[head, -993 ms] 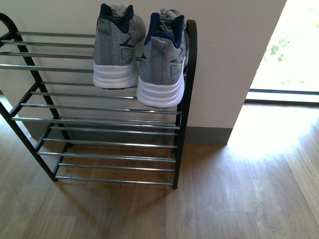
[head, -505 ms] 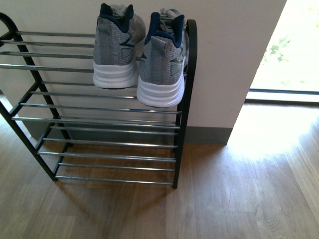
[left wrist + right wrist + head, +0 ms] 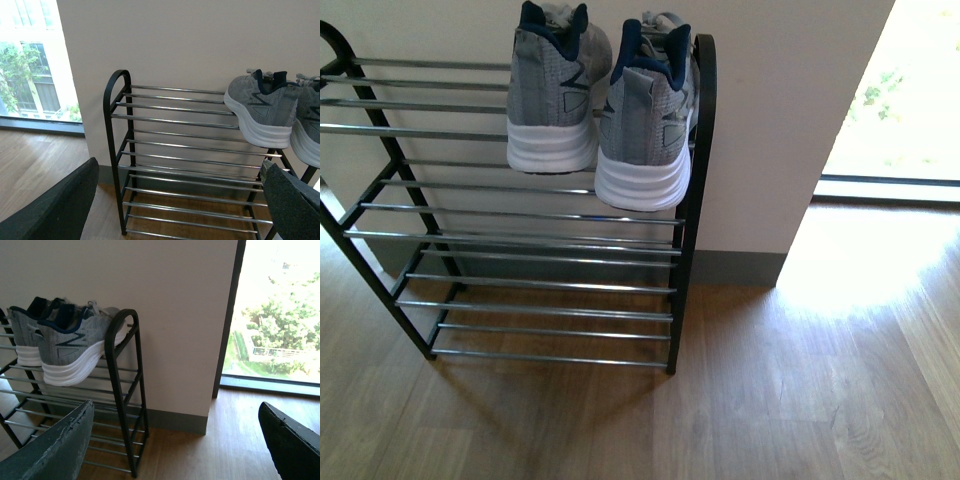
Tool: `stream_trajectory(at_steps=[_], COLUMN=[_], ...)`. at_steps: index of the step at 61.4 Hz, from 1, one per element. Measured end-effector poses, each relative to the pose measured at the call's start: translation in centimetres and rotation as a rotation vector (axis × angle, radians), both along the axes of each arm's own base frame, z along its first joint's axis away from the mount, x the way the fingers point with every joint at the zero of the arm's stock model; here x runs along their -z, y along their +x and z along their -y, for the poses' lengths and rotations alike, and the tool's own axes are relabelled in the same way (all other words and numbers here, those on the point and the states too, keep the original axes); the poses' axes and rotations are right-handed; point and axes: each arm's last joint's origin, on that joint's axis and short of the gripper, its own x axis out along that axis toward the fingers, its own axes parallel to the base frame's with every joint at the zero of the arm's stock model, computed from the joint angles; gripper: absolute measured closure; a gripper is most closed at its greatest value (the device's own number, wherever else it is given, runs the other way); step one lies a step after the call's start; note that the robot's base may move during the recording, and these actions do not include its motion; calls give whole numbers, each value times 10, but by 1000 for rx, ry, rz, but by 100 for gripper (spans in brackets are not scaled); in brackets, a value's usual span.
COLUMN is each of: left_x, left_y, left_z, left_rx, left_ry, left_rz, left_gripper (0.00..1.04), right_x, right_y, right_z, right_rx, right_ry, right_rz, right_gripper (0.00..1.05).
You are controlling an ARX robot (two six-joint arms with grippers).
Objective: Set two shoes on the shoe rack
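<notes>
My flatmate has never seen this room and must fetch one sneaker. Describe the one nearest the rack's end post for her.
Against the pale wall stands a black shoe rack with chrome bars. On its top tier, take the grey sneaker right beside the arched end post; its white heel juts further forward than its partner.

Strong daylight enters through the window (image 3: 900, 90) at two o'clock in the front view, blown out almost white, and leaves a glaring patch on the wooden floor (image 3: 770, 400) at three o'clock. The shoe rack (image 3: 690, 220) throws a soft shadow toward seven o'clock, and its chrome bars glint. The wall (image 3: 770, 120) is evenly lit. The front view is sharp.
</notes>
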Motion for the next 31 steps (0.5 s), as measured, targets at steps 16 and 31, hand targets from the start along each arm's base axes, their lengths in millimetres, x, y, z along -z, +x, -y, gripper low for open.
stream_trajectory(at_steps=[16, 31], left_x=[0, 0], left_y=[0, 0], left_z=[0, 0], left_rx=[0, 0], left_ry=[1, 1], left_rz=[0, 0], left_gripper=[9, 9], right_x=[0, 0], right_y=[0, 0], right_z=[0, 0], right_rx=[2, 0], right_ry=[0, 0], right_rz=[0, 0], right_gripper=[9, 9])
